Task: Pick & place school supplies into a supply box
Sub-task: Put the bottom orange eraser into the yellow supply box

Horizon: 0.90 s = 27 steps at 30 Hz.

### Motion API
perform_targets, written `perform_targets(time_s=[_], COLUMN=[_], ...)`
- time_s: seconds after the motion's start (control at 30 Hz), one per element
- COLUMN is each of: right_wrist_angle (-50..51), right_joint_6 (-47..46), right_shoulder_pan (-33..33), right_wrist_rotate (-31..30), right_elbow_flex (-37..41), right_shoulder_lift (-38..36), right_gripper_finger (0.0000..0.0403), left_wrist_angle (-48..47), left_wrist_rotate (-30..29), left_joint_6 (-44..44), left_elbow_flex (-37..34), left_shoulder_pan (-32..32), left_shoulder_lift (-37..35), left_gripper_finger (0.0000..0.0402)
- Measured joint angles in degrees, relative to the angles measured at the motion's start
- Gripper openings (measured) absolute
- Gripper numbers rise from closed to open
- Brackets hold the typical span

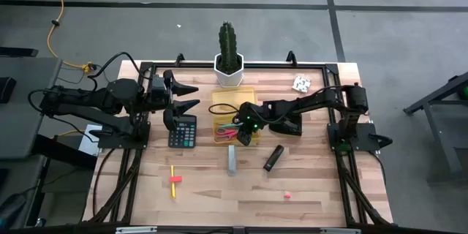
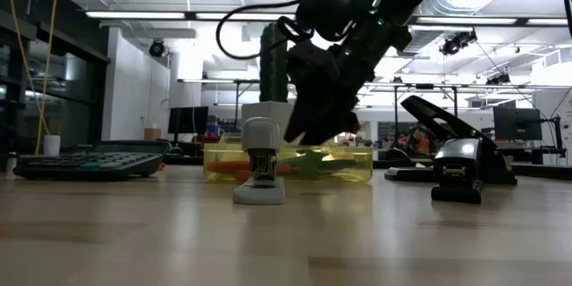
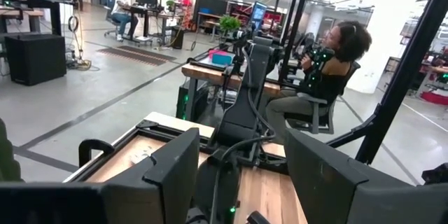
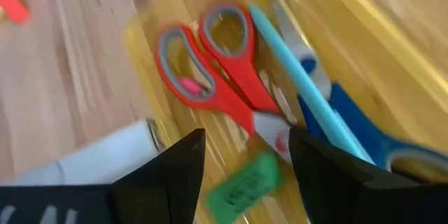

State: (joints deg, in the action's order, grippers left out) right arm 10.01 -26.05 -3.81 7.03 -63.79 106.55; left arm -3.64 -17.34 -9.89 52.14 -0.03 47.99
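The translucent yellow supply box (image 1: 235, 101) sits mid-table in front of the cactus pot. In it lie red-handled scissors (image 4: 220, 77), blue-handled scissors (image 4: 350, 122), a light blue pen (image 4: 297, 80), a pink eraser (image 4: 187, 86) and a green eraser (image 4: 245, 185). My right gripper (image 1: 246, 128) (image 4: 245, 140) slants down over the box's near end, open; the green eraser lies below the gap, apart from both fingers. A yellow pencil with a red part (image 1: 174, 180), a pink eraser (image 1: 287, 195) and a small white piece (image 1: 301, 83) lie on the table. My left gripper (image 1: 181, 95) (image 3: 241, 161) hangs open, level, above the calculator.
A black calculator (image 1: 182, 131) lies left of the box. A grey stapler (image 1: 232, 159) and a black stapler-like tool (image 1: 273, 157) lie just in front of the box. The white pot with the cactus (image 1: 228, 66) stands at the far edge. A person sits beyond the table.
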Motion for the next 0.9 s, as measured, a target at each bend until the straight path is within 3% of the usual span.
perform_targets(time_s=[0.27, 0.67, 0.9], right_wrist_angle=[-1.22, -9.99, -12.5], right_joint_6=[6.6, 14.64, 16.05], right_shoulder_pan=[-0.81, -3.34, -3.28], right_wrist_rotate=[-0.31, -0.35, -0.33], right_elbow_flex=[-2.87, -4.2, -4.17], right_shoulder_lift=[-8.15, -31.6, -34.87], right_gripper_finger=[0.02, 0.02, 0.02], left_wrist_angle=[-0.06, -1.3, -0.94], left_wrist_rotate=[0.0, -0.38, -1.45], left_joint_6=[0.0, 1.57, 2.6], left_elbow_flex=[0.0, -0.02, -0.02], left_shoulder_pan=[-0.02, 0.0, 0.02], left_shoulder_lift=[0.0, 0.0, 0.0], left_gripper_finger=[0.02, 0.02, 0.02])
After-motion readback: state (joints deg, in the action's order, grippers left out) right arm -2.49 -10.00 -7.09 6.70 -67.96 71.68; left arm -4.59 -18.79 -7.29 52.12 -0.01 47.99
